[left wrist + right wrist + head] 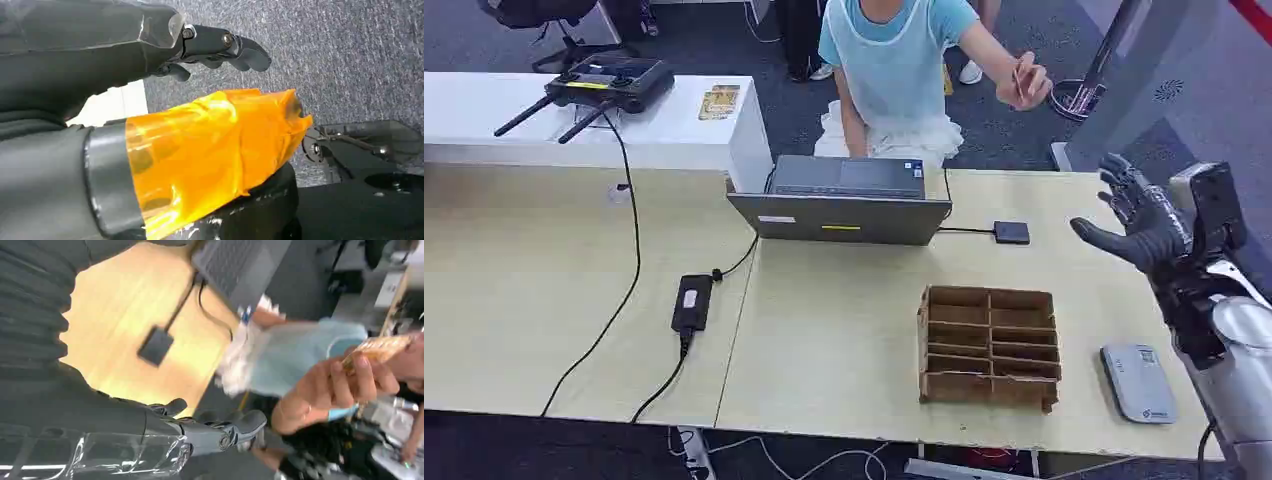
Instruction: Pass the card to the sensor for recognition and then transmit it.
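Two hands matter at this moment: the robot's right hand (1139, 222) is raised above the far right edge of the pale wooden table (844, 340), its dark fingers spread apart and holding nothing, while a person's hand (1022, 82) beyond the table pinches the thin tan card (1018, 78). Seen from the right wrist, that card (377, 349) lies between the person's fingers (345, 382), apart from the robot's own open fingers (220, 430). The person, in a light blue top (894, 45), stands behind an open grey laptop (844, 200) whose cable runs to a small dark square adapter (1011, 232) lying on the table. A brown cardboard divider tray (989, 345) sits near the table's front edge, and just beside it to the right lies the flat grey card sensor (1138, 382), close to the robot's silver right forearm (1239, 360). Farther left a black power brick (692, 302) rests on its cable. In the left wrist view the left hand (220, 47) hangs over grey carpet (350, 60), its dark fingers extended open with nothing in them and its thumb wrapped in orange film (210, 150).
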Controlling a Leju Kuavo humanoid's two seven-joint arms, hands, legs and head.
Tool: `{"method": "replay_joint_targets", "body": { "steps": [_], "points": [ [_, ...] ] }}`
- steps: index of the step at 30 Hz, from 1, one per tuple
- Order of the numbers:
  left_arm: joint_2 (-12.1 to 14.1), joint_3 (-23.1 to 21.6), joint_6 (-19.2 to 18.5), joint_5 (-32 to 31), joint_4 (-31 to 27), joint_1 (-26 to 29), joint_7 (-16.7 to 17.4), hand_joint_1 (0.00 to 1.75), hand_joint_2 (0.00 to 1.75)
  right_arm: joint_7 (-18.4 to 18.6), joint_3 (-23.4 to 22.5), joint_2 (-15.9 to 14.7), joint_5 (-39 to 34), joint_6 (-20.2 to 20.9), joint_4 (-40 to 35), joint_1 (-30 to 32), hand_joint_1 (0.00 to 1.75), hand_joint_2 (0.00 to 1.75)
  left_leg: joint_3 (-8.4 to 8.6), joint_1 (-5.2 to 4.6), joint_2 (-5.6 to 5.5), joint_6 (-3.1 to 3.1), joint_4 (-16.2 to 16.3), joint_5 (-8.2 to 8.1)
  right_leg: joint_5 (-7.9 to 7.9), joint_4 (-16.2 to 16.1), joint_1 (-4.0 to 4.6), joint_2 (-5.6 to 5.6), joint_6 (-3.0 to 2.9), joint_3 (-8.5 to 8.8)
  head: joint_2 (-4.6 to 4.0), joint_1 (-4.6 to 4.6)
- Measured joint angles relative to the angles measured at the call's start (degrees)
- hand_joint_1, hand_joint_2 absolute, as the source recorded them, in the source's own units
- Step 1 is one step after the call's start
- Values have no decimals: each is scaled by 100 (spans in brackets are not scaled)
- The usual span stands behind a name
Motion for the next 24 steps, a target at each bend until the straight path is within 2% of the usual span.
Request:
{"method": "replay_joint_targets", "body": {
  "steps": [4, 7, 9, 13, 16, 20, 24],
  "points": [
    [-17, -66, -35, -81, 2, -3, 35, 0, 0, -11, 118, 118, 1043, -614, -103, -96, 0, 175, 0, 0, -1, 0, 0, 0, 0, 0, 0, -1, 0, 0, 0, 0],
    [-9, -122, -203, -181, 2, 2, 35, 0, 0, 52, 249, 244, 2281, -1251, -238, -201, 0, 175, 0, 0, -1, 0, 0, 0, 0, 2, 0, 1, 0, -1, 2, 2],
    [2, -164, -249, -229, 2, -2, 35, 0, 0, 120, 321, 330, 2734, -1468, -311, -279, 0, 175, 5, 1, 4, 0, 0, 0, 0, 2, 0, 5, -1, 0, 2, 0],
    [15, -289, -319, -466, 2, 4, 50, 0, 0, 415, 512, 525, 4357, -2193, -417, -473, 0, 175, 3, 1, 2, 0, 0, 1, 0, 3, 1, 3, -1, 0, 0, -2],
    [13, -395, -321, -618, 2, 1, 68, 0, 0, 705, 636, 651, 5609, -2564, -415, -643, 0, 175, 3, 1, 3, 0, 0, 2, 0, 3, 1, 3, -1, 0, 0, 0],
    [0, -533, -308, -736, 2, 2, 87, 0, 0, 1014, 789, 741, 6924, -2788, -315, -891, 0, 175, 2, 0, 1, 1, 0, 3, 0, 3, 1, 1, 0, 1, 2, 0],
    [-13, -612, -308, -774, 2, 2, 111, 0, 0, 1099, 889, 802, 7264, -2799, -147, -1084, 0, 175, 3, 0, 2, 1, 0, 3, 1, 2, 0, 2, 0, 1, 0, 0]
  ]
}}
